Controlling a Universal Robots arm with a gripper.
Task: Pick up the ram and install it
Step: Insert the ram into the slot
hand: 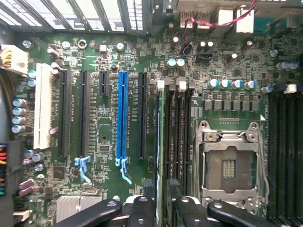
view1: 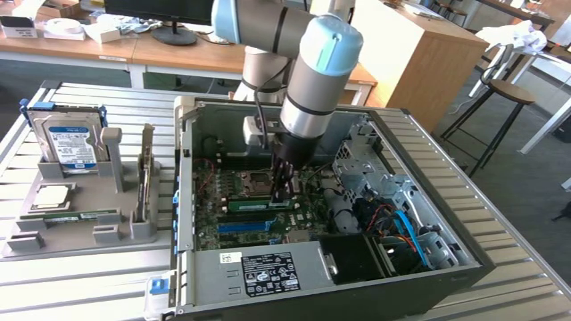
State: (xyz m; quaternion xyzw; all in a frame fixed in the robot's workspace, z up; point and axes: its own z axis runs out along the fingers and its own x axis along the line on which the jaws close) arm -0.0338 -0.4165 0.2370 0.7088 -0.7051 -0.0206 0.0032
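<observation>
Down inside open PC case (view1: 183,200), mid-frame in exterior view: reaches straight down onto mobo w/ pincer (view1: 283,198). Holds pincer part open around ram (view1: 254,203), one black finger on each side of the stick, near its end toward the exterior view's right. Ram lies level across frame, just above blue slot (view1: 243,227) and just below CPU socket (view1: 254,179).

From wrist cam: shows ram (hand: 161,142) edge-on, thin green line, between parted fingers (hand: 142,210) of pincer (hand: 162,213). Sits in the memory slot between long blue slot (hand: 123,118) and CPU socket (hand: 229,165), alongside other dark memory slots nearer the socket. Can't tell if fully seated or latched.

Elsewhere, exterior view: PSU (view1: 267,271) w/ label at lower centre of case. On slatted metal tabletop (view1: 80,281), at the exterior view's left, grey holder (view1: 80,237) w/ hard drive (view1: 64,137) upright at upper left and expansion card (view1: 146,177) upright nearer the case.
</observation>
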